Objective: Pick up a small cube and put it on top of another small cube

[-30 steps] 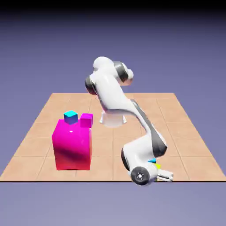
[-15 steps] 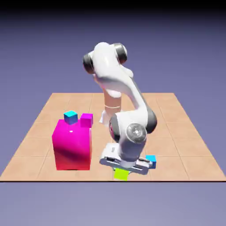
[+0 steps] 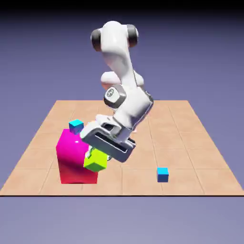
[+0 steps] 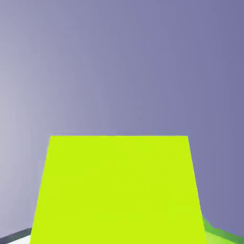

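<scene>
Grip: my gripper (image 3: 92, 157) clamped on green cube (image 3: 96, 160) | Cube: rigid, probably light, smooth flat faces, may slip; best held on opposite sides, mid-height | Position: cube aloft, tilted, in front of magenta block (image 3: 71, 162), below my palm; fills lower hand view (image 4: 119, 190) | Cyan cube (image 3: 76, 126) sits atop block.

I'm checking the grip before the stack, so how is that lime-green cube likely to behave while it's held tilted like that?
The lime-green cube looks rigid: its flat faces and straight edges show no give in the gripper. Smooth, glossy faces suggest it could slip, since it hangs tilted beside the large magenta block. Set down flat, it probably won't roll, though landing on an edge could tip it.
</scene>
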`<act>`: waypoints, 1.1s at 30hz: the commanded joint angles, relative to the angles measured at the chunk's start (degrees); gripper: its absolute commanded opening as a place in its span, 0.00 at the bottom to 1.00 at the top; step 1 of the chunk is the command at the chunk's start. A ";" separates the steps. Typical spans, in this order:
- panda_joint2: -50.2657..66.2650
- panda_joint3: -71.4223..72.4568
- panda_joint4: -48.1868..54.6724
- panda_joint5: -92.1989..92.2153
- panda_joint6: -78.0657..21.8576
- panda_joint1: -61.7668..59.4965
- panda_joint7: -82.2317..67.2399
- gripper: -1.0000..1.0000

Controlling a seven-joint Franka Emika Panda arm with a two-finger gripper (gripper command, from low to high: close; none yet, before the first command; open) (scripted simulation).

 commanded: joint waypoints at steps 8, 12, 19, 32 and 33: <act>-12.66 -2.83 -10.39 -20.13 13.00 -2.25 -6.47 0.00; -18.99 -4.24 -15.59 -30.10 19.51 -3.38 -9.77 0.00; -30.07 -6.71 -24.69 -47.54 30.89 -5.35 -15.54 0.00; -50.64 -11.29 -41.58 -79.94 52.04 -9.01 -26.25 0.00; -52.23 -11.64 -42.88 -82.43 53.66 -9.29 -27.07 0.00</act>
